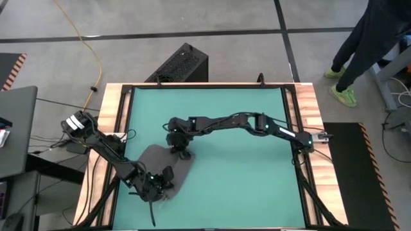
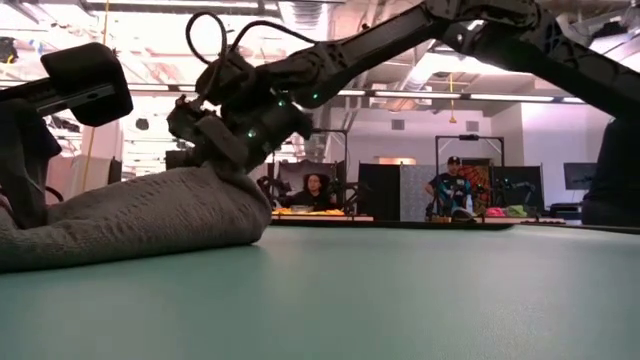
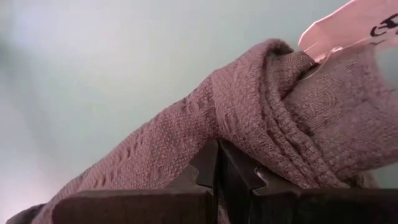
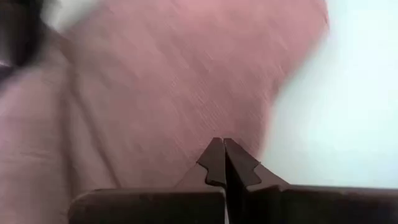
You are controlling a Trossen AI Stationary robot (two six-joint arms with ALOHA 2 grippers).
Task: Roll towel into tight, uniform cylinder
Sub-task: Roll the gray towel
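At seven o'clock on the mat (image 1: 244, 160), towel (image 1: 154, 163) lies bunched. Left gripper (image 1: 156, 190) and right gripper (image 1: 180, 151) both pinch its folds. I expect a lopsided roll if either slips.

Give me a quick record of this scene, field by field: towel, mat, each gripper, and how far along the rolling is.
towel: grey, bunched on the mat's near left part
tag: white, at a towel edge
mat: teal, covers the table
left gripper: shut on towel's near edge
right gripper: shut on towel's far edge
progress: no cylinder yet
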